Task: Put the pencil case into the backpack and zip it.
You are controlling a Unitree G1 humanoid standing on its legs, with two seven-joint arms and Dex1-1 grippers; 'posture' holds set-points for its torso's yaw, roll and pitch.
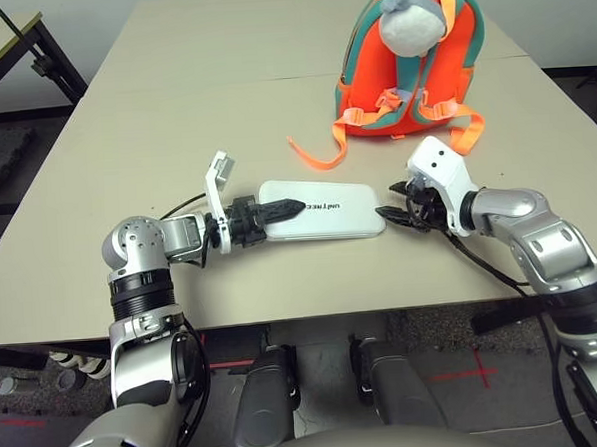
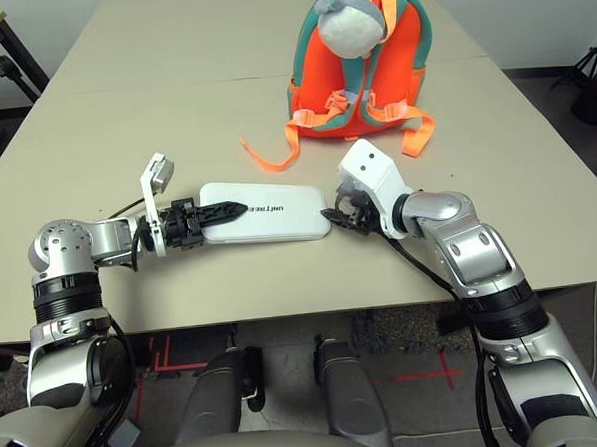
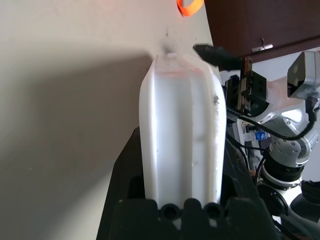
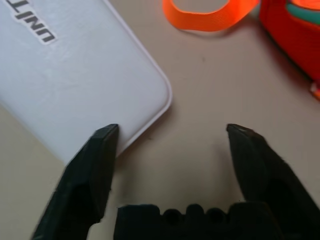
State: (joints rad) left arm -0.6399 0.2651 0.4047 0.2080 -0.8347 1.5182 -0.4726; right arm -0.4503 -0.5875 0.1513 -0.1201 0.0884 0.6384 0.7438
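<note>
The white pencil case (image 1: 328,210) is held flat just above the table in front of me, dark lettering up. My left gripper (image 1: 286,208) is shut on its left end, one black finger lying over its top; the left wrist view has the pencil case (image 3: 180,125) running away between the fingers. My right gripper (image 4: 172,132) stands open at the case's right end, one fingertip (image 4: 107,137) beside the rounded corner and nothing between the fingers. The orange backpack (image 1: 371,74) with teal trim stands upright behind, a grey-white plush toy (image 1: 413,22) on it.
A loose orange strap (image 1: 315,155) trails from the backpack over the table toward the case. The table's front edge (image 1: 313,318) runs close below both grippers. A dark table frame (image 1: 39,52) stands at the far left.
</note>
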